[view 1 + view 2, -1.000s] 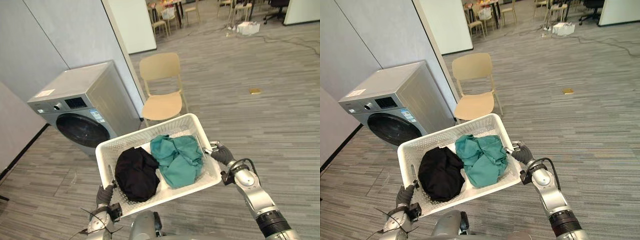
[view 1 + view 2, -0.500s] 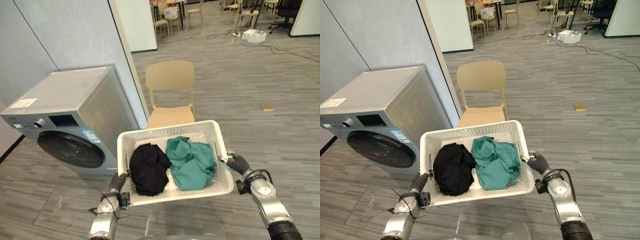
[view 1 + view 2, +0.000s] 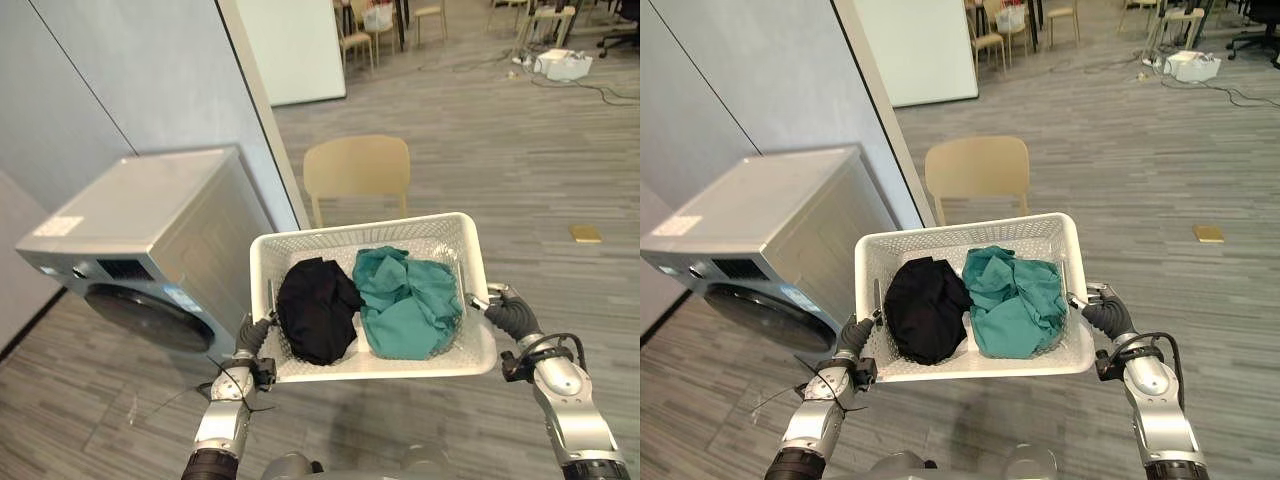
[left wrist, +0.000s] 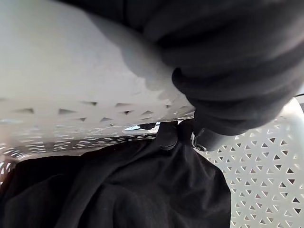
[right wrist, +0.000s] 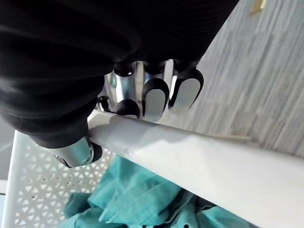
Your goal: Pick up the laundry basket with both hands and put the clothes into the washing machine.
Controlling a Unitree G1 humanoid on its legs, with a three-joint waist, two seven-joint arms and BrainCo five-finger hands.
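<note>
Grey plank floor (image 3: 560, 150), pale wall (image 3: 130, 70) on the robot's left. Grey washing machine (image 3: 150, 235) stands against it; a beige chair (image 3: 357, 170) is just beside the machine. White laundry basket (image 3: 385, 368) is held clear of the floor, in front of the chair. Left hand (image 3: 255, 335) is curled round its left rim, and right hand (image 3: 505, 312) has its fingers (image 5: 152, 102) hooked over the right rim. Inside, a black garment (image 3: 315, 308) lies left and a teal garment (image 3: 405, 305) right, touching.

Left hand (image 3: 254, 336) and right hand (image 3: 508, 317) both curled tight.
</note>
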